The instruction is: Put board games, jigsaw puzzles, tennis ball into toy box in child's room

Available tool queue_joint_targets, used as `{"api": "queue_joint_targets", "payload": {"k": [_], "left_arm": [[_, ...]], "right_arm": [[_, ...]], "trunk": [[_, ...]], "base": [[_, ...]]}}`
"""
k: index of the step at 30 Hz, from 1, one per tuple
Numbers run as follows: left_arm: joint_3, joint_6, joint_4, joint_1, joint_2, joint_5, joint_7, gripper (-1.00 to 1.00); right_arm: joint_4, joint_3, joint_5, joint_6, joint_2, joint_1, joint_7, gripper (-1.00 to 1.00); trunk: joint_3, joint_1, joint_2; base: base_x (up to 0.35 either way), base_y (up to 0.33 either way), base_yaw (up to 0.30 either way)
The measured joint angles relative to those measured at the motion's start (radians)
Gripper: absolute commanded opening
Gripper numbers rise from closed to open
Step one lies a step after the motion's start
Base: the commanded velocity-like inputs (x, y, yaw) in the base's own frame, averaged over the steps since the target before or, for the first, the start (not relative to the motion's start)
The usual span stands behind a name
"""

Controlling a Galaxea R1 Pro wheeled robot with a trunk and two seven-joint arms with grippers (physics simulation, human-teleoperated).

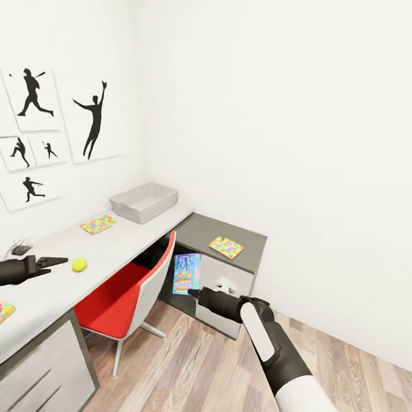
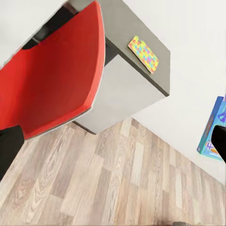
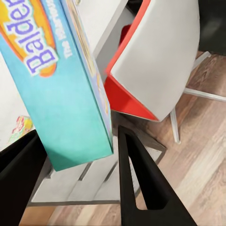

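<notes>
Left gripper [image 1: 59, 260] open over table [image 1: 46, 298] front, tennis ball [image 1: 79, 264] just beside. Toy box [image 1: 143, 201] at table's far end, jigsaw puzzle [image 1: 98, 224] nearer. Right gripper [image 1: 192, 292] clamped on blue board game [image 1: 186, 273]; best carried high over red chair [image 1: 129, 287], upright, toward tray. Second puzzle [image 1: 226, 247] on side unit [image 1: 228, 233].

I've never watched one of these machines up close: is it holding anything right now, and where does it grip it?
Yes. The right gripper holds a blue board game upright, pinched at its lower edge between the fingers. The left gripper is open and holds nothing.
</notes>
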Motion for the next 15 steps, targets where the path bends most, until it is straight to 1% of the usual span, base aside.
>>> {"api": "queue_joint_targets", "payload": {"k": [1,4,6,9,15], "left_arm": [[0.008,0.0,0.0,0.0,0.0,0.0,0.011,1.0],[0.051,0.001,0.001,0.0,-0.001,0.001,0.067,1.0],[0.069,0.002,0.001,0.0,-0.005,0.005,0.093,1.0],[0.079,0.002,-0.009,0.0,-0.01,0.012,0.099,1.0],[0.082,-0.003,-0.018,0.001,-0.014,0.015,0.1,1.0]], "right_arm": [[0.0,0.0,0.0,0.0,0.0,0.0,0.0,-1.0],[-0.001,0.001,0.0,-0.006,-0.001,0.0,0.0,-1.0],[-0.002,0.001,-0.001,-0.016,0.0,0.0,0.0,-1.0],[-0.003,0.002,-0.003,-0.023,0.0,0.0,0.001,-1.0],[-0.002,0.002,-0.001,-0.026,0.0,0.001,0.001,-1.0]], "trunk": [[0.0,0.0,0.0],[0.0,0.0,0.0],[0.0,0.0,0.0],[0.0,0.0,0.0],[0.0,0.0,0.0]], "base": [[0.0,0.0,0.286],[0.0,0.0,0.286],[0.0,0.0,0.226],[0.0,0.0,0.092],[0.0,0.0,0.016]]}}
